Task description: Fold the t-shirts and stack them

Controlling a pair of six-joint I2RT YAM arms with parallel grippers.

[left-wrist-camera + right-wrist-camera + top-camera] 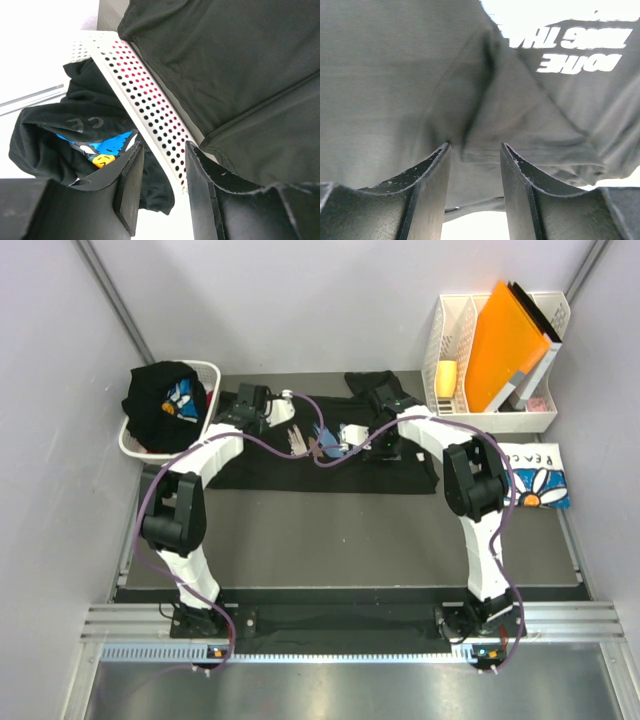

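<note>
the black t-shirt (pixel 300 475) lies spread flat on the table (pixel 350 530), print up, with its top edge at the right end where the right arm reaches. another black tee (pixel 150 390) sits bunched in the basket (pixel 207 368) at the far left. a folded white t-shirt (pixel 535 480) lies at the right edge, well apart from the spread one.

it's thin cotton, i'd say: light and limp, with no stiffness at all. it will sag and trail from wherever it's pinched, and drag on the table rather than slide clean. nothing fragile about it. the sensible hold looks like the two shoulder corners, with a bit of seam in each claw so the layers don't slip apart, and both sides lifted level.

both arms stretch forward from their bases, elbows bent outward, the right wrist low over the shirt, the left one higher and tilted toward the basket. the left claw (pixel 162 150) is part open with nothing between its fingers. the basket's holed wall shows through the gap, and one finger sits above the shirt's edge. the right claw (pixel 475 147) is part open too, with a crease of cloth just at its tips, not pinched as far as i can see.
</note>
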